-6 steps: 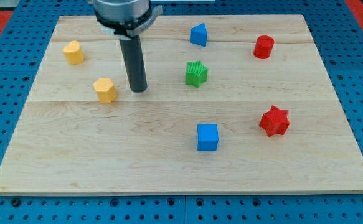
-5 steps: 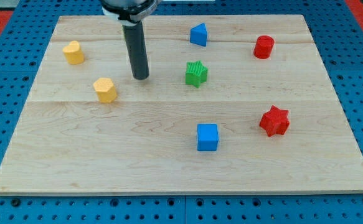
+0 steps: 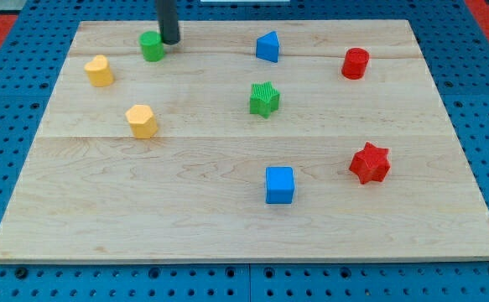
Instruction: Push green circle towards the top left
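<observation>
The green circle is a small green cylinder near the top left of the wooden board. My tip is at the view's top, just to the right of the green circle, touching or almost touching its right side. A green star sits near the board's middle, well to the lower right of my tip.
A yellow heart-like block and a yellow hexagon-like block lie at the left. A blue triangle and red cylinder are at the top right. A blue cube and red star are lower right.
My tip has moved from the board's middle left up towards the view's top. The green circle, hidden behind the arm earlier, now shows just left of the tip.
</observation>
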Motion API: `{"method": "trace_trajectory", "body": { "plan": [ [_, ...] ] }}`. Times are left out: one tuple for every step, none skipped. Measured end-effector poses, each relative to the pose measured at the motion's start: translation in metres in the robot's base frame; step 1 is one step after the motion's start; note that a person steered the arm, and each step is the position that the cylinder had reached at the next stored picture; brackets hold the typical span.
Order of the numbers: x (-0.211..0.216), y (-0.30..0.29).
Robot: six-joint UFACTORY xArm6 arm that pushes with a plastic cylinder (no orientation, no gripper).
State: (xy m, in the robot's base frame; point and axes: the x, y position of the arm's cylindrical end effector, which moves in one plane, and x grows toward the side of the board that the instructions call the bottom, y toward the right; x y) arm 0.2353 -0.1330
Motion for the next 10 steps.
{"method": "trace_trajectory", "body": {
  "plan": [
    [0.02, 0.023],
    [0.038, 0.022],
    [0.015, 0.008],
    [0.006, -0.022],
    [0.01, -0.01],
    [0.021, 0.002],
    [0.033, -0.003],
    [0.022, -0.037],
    [0.017, -0.051],
    [0.031, -0.015]
  ]
}}
